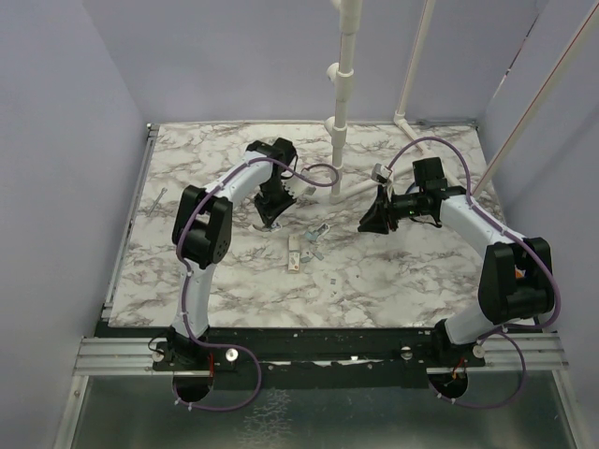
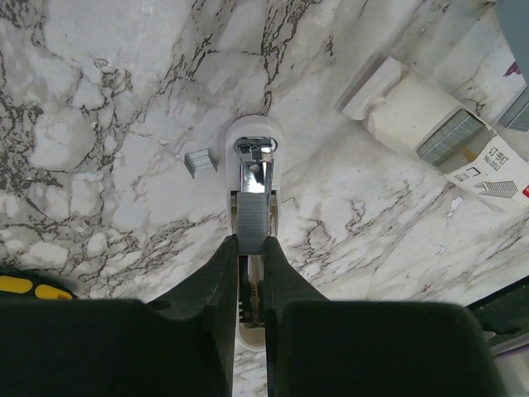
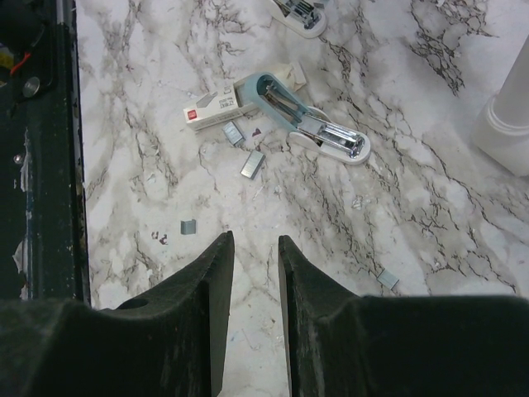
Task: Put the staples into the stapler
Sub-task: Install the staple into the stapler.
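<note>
In the left wrist view a white stapler (image 2: 254, 142) lies opened on the marble, its metal channel facing up. A grey strip of staples (image 2: 250, 213) sits along that channel. My left gripper (image 2: 250, 241) is shut on the near end of the strip, directly over the stapler. From above, the left gripper (image 1: 265, 222) points down at the table left of centre. My right gripper (image 3: 255, 240) hangs open over bare marble with nothing between its fingers. It is the right gripper (image 1: 367, 223) at mid table, facing left.
A second stapler (image 3: 306, 120), teal and white, lies opened beside a small white staple box (image 3: 213, 106). Loose staple bits (image 3: 253, 163) are scattered around. A white pipe post (image 1: 337, 159) stands at the back. The black table frame (image 3: 50, 149) runs along the near edge.
</note>
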Robot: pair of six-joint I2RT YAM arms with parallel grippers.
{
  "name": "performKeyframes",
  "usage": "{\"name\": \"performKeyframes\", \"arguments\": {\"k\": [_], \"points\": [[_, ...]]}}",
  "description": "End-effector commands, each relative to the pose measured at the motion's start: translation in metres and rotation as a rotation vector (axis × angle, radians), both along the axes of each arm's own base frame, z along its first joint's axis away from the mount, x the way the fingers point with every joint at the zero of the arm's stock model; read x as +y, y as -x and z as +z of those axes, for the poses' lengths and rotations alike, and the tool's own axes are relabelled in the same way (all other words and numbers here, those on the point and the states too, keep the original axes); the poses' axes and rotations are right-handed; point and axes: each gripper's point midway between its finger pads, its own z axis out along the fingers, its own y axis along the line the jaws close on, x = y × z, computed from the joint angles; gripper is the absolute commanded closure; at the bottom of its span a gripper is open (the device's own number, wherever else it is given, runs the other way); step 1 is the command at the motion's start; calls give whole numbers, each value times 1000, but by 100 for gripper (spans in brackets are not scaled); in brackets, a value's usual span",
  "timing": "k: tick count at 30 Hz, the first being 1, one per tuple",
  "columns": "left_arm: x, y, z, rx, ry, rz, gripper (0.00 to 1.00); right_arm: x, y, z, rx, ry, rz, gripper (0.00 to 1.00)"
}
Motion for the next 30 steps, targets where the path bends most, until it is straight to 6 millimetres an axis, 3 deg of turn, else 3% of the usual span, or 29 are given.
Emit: {"name": "performKeyframes", "arguments": {"k": [1,16,30], "points": [[0,5,-1,33,-30,38,100,-1,3,0,-2,10,5,68],[-9,5,2,21,-37,48,100,0,6,4,1,-3,16,68],[0,-1,0,4,-99,-5,100,0,6,0,12,0,16,68]]}}
